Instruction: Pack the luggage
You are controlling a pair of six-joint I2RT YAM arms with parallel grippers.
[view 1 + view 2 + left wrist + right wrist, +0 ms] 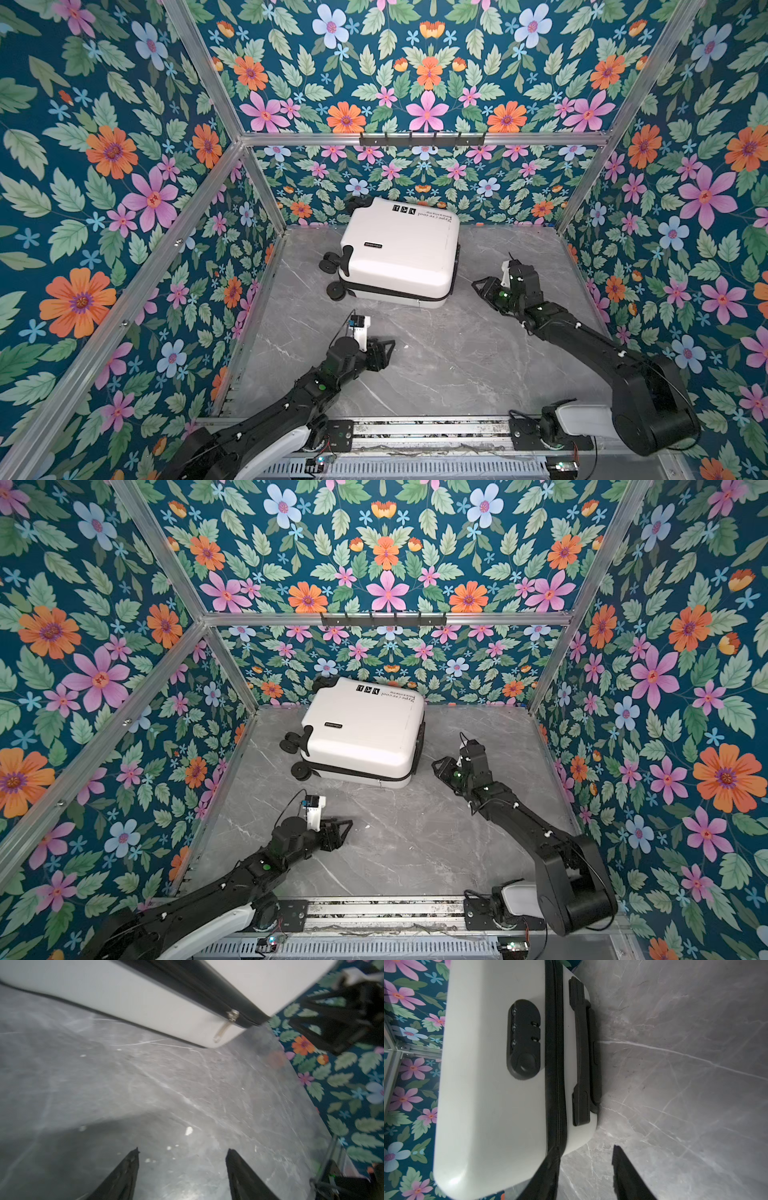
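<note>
My worktop [436,357] is a grey marble-look slab with pale veins, walled on three sides by floral panels [415,178]. On its far half, close to the back panel, lies the one large thing it carries: the luggage [401,249], a small white hard-shell suitcase. It is closed and flat on its broad side, with its black wheels [337,290] toward the left in both top views. Its silver zipper pull [223,1028] hangs down the lower shell, and its black side handle [588,1053] sits just above the slab. A few tiny white flecks [188,1130] dot the bare surface nearer me.
</note>
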